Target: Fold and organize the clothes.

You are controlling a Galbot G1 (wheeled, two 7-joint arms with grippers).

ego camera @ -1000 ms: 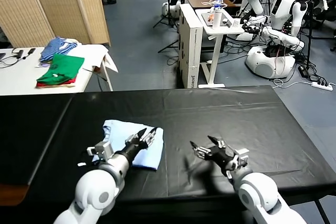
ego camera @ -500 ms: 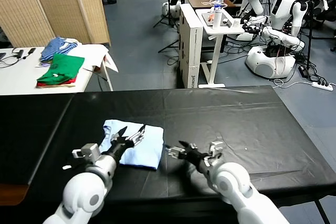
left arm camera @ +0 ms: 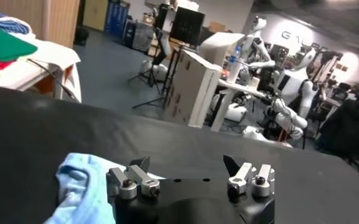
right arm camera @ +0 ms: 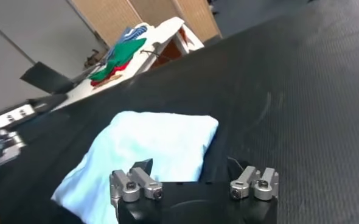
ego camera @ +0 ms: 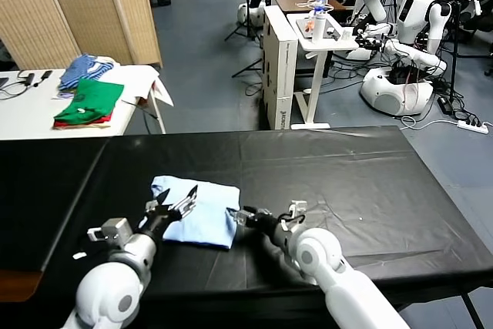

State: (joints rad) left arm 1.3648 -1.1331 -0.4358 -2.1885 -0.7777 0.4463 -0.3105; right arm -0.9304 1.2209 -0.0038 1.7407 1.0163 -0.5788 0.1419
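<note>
On black bench folded T-shirt lies flat; left end effector wide over its near-left edge, right end effector fully spread beside right edge, probably for gripping.

Folded T-shirt on the table
It is flanked by the left gripper on its left and the right gripper on its right; a garment pile lies far behind on the left.
</note>
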